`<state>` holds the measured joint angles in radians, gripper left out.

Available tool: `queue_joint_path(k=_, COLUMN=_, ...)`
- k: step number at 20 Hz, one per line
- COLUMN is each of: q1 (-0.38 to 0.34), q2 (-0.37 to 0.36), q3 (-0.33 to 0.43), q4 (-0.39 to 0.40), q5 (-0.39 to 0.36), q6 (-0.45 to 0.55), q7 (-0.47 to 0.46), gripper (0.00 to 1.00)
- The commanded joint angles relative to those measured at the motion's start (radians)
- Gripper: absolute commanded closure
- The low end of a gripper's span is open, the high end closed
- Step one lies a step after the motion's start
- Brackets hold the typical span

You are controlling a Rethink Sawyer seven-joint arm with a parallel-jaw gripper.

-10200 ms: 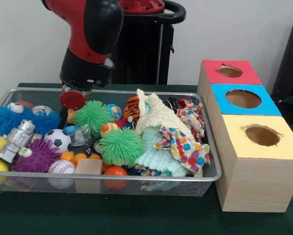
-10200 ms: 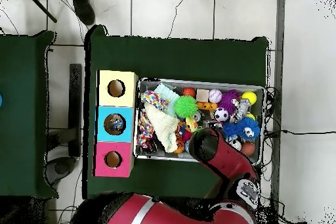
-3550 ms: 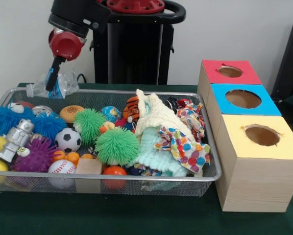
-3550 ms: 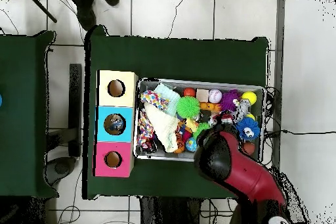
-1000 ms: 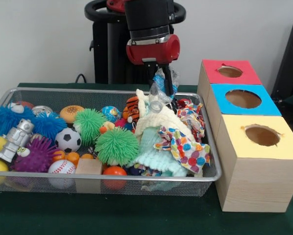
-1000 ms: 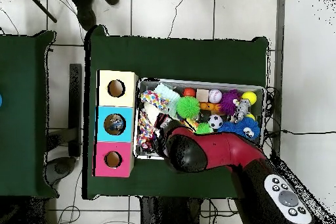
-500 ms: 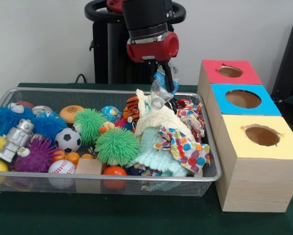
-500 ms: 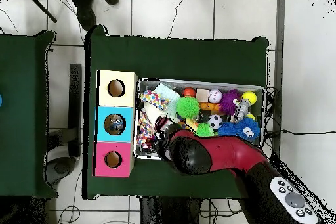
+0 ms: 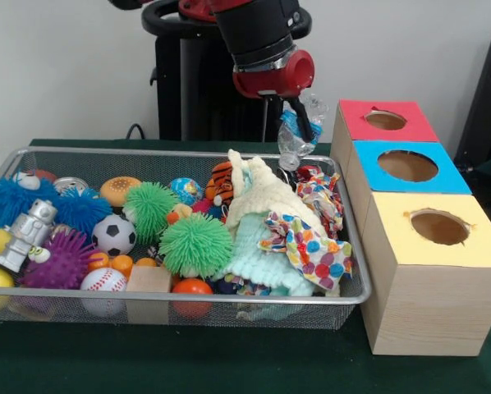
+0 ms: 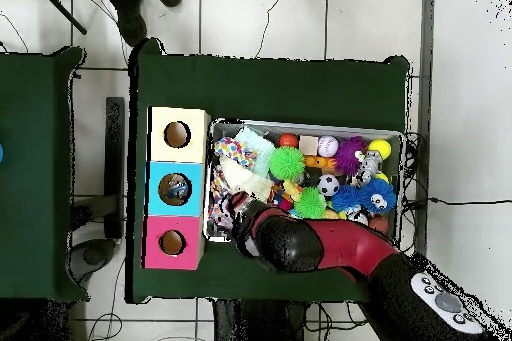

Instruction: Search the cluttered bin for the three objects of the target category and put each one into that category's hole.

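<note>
Carrying a crumpled plastic bottle (image 9: 295,131) pinched in your claw (image 9: 298,123), above the bin's (image 9: 354,271) box-side edge, presumably for a hole.

The arm's end cap (image 9: 274,82) is red under a black wrist, and the crumpled bottle (image 9: 298,131) hanging from it is clear with a blue label. Just below it lie a cream knitted cloth (image 9: 262,193), a white cloth with multicoloured dots (image 9: 307,242) and an orange-and-black striped tiger toy (image 9: 219,182). Beside it stands a pale wooden box whose tops are red (image 9: 385,120), blue (image 9: 410,167) and yellow (image 9: 438,227). Farther off sit two green spiky balls (image 9: 198,245), a black-and-white football (image 9: 114,235) and a silver toy robot (image 9: 28,234).
</note>
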<state>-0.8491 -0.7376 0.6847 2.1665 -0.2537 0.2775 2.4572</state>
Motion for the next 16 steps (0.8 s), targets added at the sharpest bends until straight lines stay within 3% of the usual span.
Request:
queue_joint_path(k=1, q1=-0.050, q2=0.126, q3=0.148, q4=0.119, q5=0.159, q6=0.081, q7=0.086, gripper=1.00)
queue_joint_path(k=8, q1=-0.046, q2=0.156, q3=0.127, q4=0.113, q5=0.163, q6=0.007, q7=0.064, gripper=1.00)
queue_joint_path(k=11, q1=-0.025, q2=0.102, q3=0.062, q4=0.082, q5=0.124, q6=-0.001, q7=0.044, gripper=1.00)
queue_joint_path(k=16, q1=-0.036, q2=0.047, q3=0.066, q4=0.091, q5=0.133, q6=0.020, q7=0.046, gripper=1.00)
